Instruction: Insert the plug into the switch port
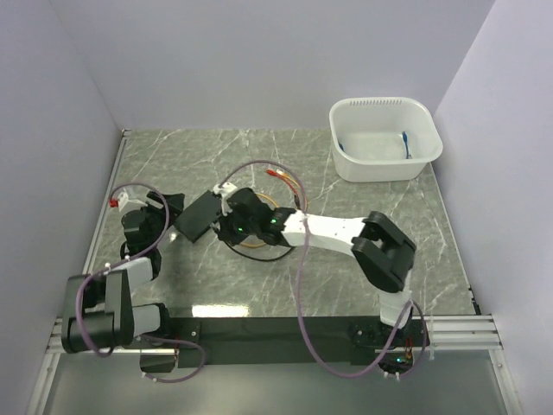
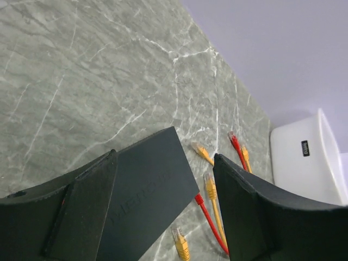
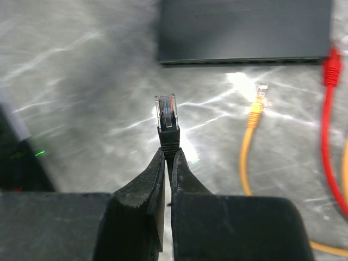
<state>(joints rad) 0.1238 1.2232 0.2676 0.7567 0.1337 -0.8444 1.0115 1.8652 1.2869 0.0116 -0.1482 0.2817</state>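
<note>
Right gripper point(image 3: 168, 159) is pinched fully shut on the black boot of a cable, just behind its clear plug point(image 3: 166, 111). The plug sticks out past the fingertips and points toward the switch point(image 3: 244, 27), the flat black box across the top of the right wrist view. The plug hangs above the table point(image 1: 259, 156), apart from the box, and sits left of the middle of the box's near edge. That edge should carry the ports, but it is too dark and blurred to pick out any single socket.

The left gripper point(image 2: 165, 159) stands wide open, with one corner of the switch point(image 2: 142, 201) between its fingers. One finger overlaps the box's edge in that view, and the other is clearly off it, with bare table and loose cables showing in the gap. It has hold of nothing.

Judging by this, the step in hand is the approach. The plug is gripped and roughly aimed, but the insertion is not yet begun. The next move likely calls for the left fingers to close on the box and brace it. The right arm then has to line the plug up with a free port, level and square, and push straight in.

A yellow cable point(image 3: 251, 117) lies loose just before the box. A red cable point(image 3: 329, 70) ends against the box's near edge at the right, and whether it is plugged in cannot be told.
</note>
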